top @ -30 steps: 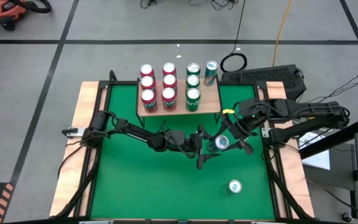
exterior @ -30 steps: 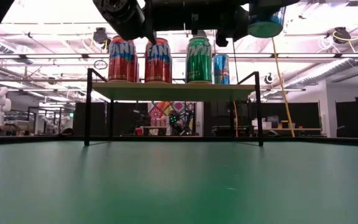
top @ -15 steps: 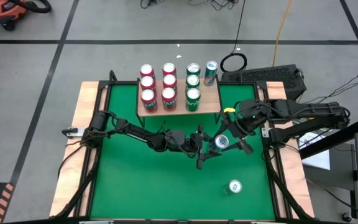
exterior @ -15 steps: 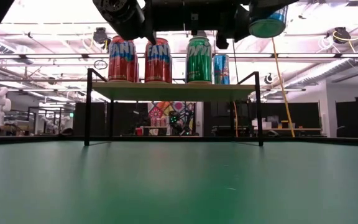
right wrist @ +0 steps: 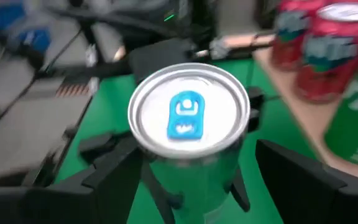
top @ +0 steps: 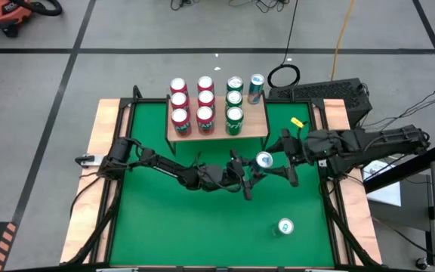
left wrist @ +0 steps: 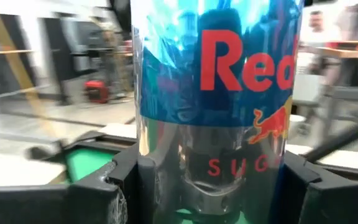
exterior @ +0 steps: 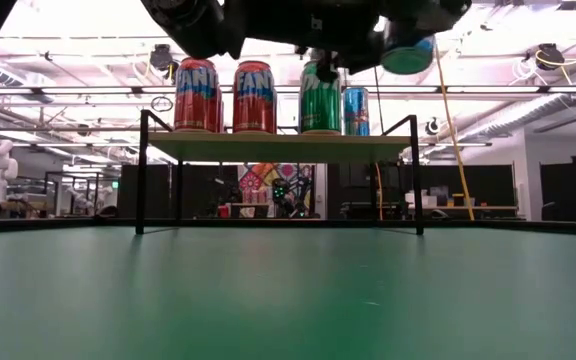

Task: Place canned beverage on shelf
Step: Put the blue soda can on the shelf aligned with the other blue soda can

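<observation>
Above the green bench (top: 165,219), my left hand (top: 257,171) pinches the blue can (top: 263,159) upright just short of the shelf (top: 257,128). The shelf's open corner lies straight beyond. My right hand (top: 286,157) is beside the can, fingers seemingly spread off it.

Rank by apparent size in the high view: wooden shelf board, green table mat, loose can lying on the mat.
1. Green table mat
2. Light-wood shelf board
3. Loose blue-and-silver can, smallest by far
</observation>
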Controlling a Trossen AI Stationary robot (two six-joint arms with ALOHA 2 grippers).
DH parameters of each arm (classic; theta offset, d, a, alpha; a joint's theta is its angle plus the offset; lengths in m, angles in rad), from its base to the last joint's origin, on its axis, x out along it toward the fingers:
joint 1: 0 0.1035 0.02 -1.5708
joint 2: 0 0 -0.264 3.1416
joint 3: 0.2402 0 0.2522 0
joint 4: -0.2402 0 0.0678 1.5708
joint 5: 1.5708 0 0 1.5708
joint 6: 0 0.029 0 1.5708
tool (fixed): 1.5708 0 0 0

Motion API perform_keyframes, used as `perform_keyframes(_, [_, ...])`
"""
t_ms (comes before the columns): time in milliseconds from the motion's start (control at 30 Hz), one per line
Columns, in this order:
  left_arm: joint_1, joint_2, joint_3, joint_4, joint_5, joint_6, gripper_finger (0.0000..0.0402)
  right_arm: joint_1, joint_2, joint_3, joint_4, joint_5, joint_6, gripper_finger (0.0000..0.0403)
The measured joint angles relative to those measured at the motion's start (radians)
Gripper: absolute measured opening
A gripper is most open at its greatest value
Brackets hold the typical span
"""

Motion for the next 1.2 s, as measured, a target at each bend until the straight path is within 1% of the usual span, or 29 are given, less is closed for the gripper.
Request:
perform_keyframes(67, [-0.013,0.0,0.0,0.007,-0.095,0.0,0.0228,0.023,-0.028,-0.081,0.116,0.087,0.039,0.0301])
perform_keyframes(167, [-0.032,0.0,0.0,0.018,-0.237,-0.008,0.0228,0.043,-0.049,-0.179,0.303,0.173,0.044,0.0302])
perform_keyframes(200, [-0.035,0.0,0.0,0.019,-0.276,-0.022,0.0228,0.049,-0.049,-0.205,0.362,0.197,0.038,0.0302])
perform_keyframes(267, [-0.037,0.0,0.0,0.022,-0.317,-0.053,0.0228,0.055,-0.039,-0.244,0.465,0.238,0.017,0.0302])
perform_keyframes(400, [-0.036,0.0,0.0,0.024,-0.336,-0.117,0.0228,0.055,0.017,-0.277,0.602,0.269,-0.016,0.0302])
perform_keyframes(567, [-0.036,0.0,0.0,0.023,-0.338,-0.121,0.0228,0.055,0.097,-0.278,0.719,0.28,-0.023,0.0302])
perform_keyframes(633, [-0.037,0.0,0.0,0.023,-0.346,-0.124,0.0228,0.055,0.113,-0.278,0.75,0.308,-0.031,0.0302])
perform_keyframes(733, [-0.04,0.0,0.001,0.016,-0.374,-0.121,0.0228,0.056,0.113,-0.278,0.755,0.353,-0.041,0.0302])
perform_keyframes(867, [-0.041,0.0,0.002,0.009,-0.396,-0.123,0.0228,0.056,0.104,-0.278,0.764,0.358,-0.047,0.0298])
perform_keyframes(1200, [-0.037,-0.002,0.003,-0.014,-0.408,-0.124,0.0228,0.056,0.102,-0.278,0.785,0.358,-0.068,0.0249])
